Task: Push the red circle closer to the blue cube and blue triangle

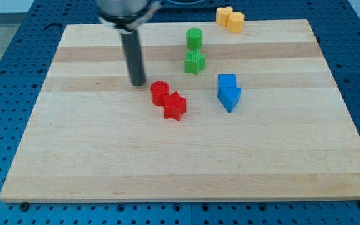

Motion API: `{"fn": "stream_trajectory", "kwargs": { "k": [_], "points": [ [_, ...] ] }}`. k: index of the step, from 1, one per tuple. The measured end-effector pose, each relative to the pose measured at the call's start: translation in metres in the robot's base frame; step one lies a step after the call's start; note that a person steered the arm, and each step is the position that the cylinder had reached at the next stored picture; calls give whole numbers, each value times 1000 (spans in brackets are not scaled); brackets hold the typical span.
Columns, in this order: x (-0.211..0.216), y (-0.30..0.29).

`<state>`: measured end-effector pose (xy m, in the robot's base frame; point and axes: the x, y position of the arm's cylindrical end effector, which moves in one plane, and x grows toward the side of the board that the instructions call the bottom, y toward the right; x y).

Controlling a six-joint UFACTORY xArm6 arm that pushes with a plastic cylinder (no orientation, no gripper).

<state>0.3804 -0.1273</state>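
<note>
The red circle (159,92) stands near the middle of the wooden board (186,169), touching a red star-shaped block (175,106) at its lower right. The blue cube (227,82) and the blue triangle (230,97) sit together to the view's right of the red blocks, the triangle just below the cube. My tip (137,83) is on the board a little to the left of the red circle and slightly above it, with a small gap between them.
A green cylinder (194,39) and a green star-shaped block (194,62) stand above the red blocks. Two yellow blocks (230,17) sit at the board's top edge, right of centre. A blue perforated table surrounds the board.
</note>
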Motion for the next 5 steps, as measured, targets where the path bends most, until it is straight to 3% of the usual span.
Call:
{"fn": "stream_trajectory", "kwargs": {
  "k": [1,2,5],
  "points": [
    [15,-50],
    [38,-51],
    [38,97]
  ]
}}
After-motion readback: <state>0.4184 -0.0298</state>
